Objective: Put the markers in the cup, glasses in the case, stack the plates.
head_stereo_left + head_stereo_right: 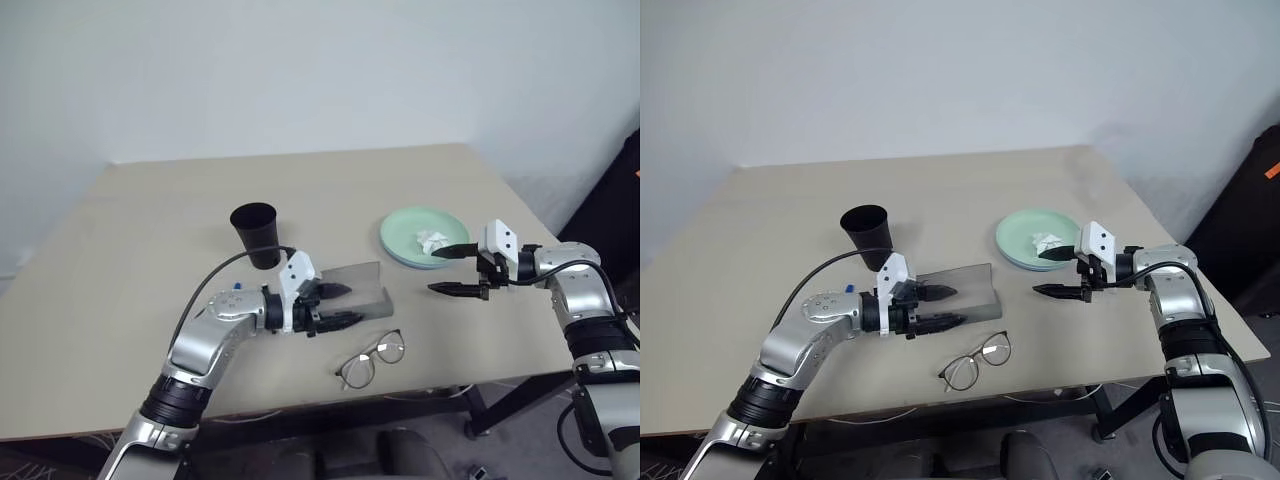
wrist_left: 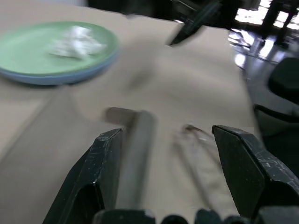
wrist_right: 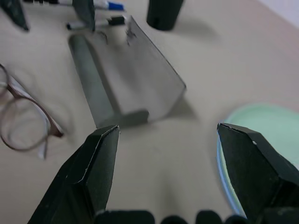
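Glasses (image 1: 371, 360) lie near the table's (image 1: 120, 300) front edge; both end effectors spread apart.

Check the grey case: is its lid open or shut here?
Open. The case lies with its flap lid raised and leaning back, the trough bare; the glasses still lie on the table beside it.

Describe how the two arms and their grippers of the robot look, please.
Both arms are of silver metal with black joint rings. The left gripper and the right gripper each have a white block behind two black pointed fingers. A black cable loops over the left forearm; another runs along the right.
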Tool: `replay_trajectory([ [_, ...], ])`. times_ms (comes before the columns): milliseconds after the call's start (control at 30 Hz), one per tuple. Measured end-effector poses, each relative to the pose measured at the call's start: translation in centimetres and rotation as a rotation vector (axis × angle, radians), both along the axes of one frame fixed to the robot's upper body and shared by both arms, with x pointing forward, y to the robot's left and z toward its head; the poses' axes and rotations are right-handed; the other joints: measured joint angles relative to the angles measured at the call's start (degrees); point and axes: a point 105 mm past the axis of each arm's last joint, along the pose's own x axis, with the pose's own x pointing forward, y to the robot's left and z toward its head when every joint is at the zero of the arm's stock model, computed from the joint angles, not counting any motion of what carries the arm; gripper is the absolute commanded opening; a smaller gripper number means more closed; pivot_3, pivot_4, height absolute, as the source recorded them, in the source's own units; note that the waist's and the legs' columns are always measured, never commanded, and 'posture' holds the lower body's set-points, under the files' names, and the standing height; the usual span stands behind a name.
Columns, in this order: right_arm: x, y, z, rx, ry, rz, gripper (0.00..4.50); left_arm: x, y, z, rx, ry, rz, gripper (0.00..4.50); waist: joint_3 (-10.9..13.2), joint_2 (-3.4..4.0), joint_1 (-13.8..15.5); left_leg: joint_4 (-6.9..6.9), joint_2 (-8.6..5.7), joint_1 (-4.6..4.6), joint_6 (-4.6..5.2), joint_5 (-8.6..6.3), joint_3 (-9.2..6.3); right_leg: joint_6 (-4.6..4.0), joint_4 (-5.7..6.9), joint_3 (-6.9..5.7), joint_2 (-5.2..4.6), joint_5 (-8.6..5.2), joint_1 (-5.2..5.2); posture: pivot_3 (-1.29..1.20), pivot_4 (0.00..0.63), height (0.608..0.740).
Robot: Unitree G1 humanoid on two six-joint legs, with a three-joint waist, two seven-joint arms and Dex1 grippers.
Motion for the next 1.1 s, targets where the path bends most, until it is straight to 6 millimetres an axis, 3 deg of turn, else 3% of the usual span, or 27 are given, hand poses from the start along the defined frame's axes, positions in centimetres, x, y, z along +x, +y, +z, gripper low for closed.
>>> replay_trajectory([
  [400, -0.5, 0.2, -1.0, 0.012, 0.03, -0.005, 3.63, -1.7, -1.5, -0.9, 0.107, 0.163, -0.172, 3.22, 0.01, -0.01, 0.03, 0.01, -0.07, -0.15, 0.02, 0.02, -0.03, 0.0, -0.02, 0.01, 0.01, 0.0, -0.06, 0.0, 0.0, 0.74],
  [600, -1.2, 0.1, -1.9, 0.006, 0.031, -0.006, 3.63, -2.7, -1.2, -3.5, 0.242, 0.237, -0.235, 3.22, 0.02, -0.03, 0.05, 0.03, -0.08, -0.15, 0.03, 0.03, -0.02, 0.0, -0.03, 0.05, 0.0, 0.0, -0.05, 0.0, 0.0, 0.74],
  [1100, -1.9, 0.4, -2.6, 0.009, 0.001, -0.047, 3.63, -1.8, -2.7, -4.4, 0.262, 0.343, -0.231, 3.22, 0.02, -0.06, 0.07, 0.07, -0.09, -0.12, 0.06, 0.04, -0.05, 0.0, -0.02, 0.2, 0.02, 0.0, -0.05, 0.0, 0.0, 0.74],
])
